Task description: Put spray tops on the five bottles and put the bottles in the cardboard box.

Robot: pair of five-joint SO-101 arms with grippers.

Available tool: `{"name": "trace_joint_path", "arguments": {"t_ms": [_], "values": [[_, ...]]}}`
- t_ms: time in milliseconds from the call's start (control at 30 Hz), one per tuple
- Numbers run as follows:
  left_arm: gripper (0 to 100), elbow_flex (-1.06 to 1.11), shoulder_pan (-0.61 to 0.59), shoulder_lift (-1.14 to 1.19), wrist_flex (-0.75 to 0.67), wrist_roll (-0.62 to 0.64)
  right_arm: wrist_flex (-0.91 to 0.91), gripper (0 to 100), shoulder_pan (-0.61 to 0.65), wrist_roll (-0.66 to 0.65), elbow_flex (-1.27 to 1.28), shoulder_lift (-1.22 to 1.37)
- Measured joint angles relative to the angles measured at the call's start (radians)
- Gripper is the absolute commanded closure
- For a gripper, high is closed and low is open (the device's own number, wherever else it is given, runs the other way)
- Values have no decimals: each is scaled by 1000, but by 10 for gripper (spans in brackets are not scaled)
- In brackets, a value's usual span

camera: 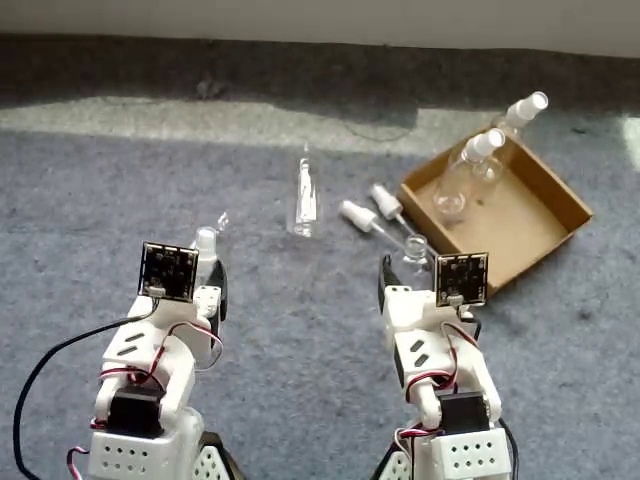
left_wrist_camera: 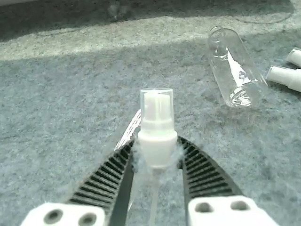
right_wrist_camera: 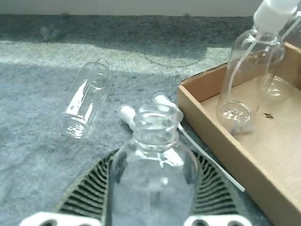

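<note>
Holding low over grey carpeted worktop (camera: 300, 340), both arms pointed forward — left gripper (left_wrist_camera: 157, 150) clamped on white spray top (left_wrist_camera: 156, 120), clear-capped; right gripper (right_wrist_camera: 155, 160) clamped on clear plastic bottle (right_wrist_camera: 153, 188), neck open.

Two capped bottles (camera: 462, 182) in cardboard box (camera: 545, 232), third bottle (camera: 305, 200) flat, seemingly uncapped

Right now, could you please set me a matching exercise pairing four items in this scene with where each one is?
Items:
1. spray top
2. open bottle
3. lying bottle
4. topped bottles

Places:
A. in the cardboard box
B. gripped by the left end effector
C. gripped by the right end effector
D. loose on the carpet

Pairs: 1-B, 2-C, 3-D, 4-A
</note>
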State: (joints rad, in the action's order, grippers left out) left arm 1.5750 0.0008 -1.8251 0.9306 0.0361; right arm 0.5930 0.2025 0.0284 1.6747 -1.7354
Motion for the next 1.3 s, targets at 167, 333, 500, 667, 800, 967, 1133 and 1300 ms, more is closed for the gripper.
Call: {"name": "trace_joint_path", "arguments": {"t_ms": [167, 333, 500, 667, 800, 967, 1133, 1300], "values": [[989, 86, 6, -3, -8, -2, 0, 925, 0, 0, 0, 0], [989, 98, 71, -3, -11, -2, 0, 925, 0, 0, 0, 0], [989, 98, 127, -3, -11, -2, 0, 925, 0, 0, 0, 0], [991, 98, 129, -3, -11, -2, 0, 925, 0, 0, 0, 0], [991, 98, 129, -3, -11, -2, 0, 925, 0, 0, 0, 0], [991, 98, 129, -3, -11, -2, 0, 925, 0, 0, 0, 0], [991, 98, 129, -3, -11, -2, 0, 925, 0, 0, 0, 0], [991, 98, 129, -3, -11, -2, 0, 925, 0, 0, 0, 0]]}}
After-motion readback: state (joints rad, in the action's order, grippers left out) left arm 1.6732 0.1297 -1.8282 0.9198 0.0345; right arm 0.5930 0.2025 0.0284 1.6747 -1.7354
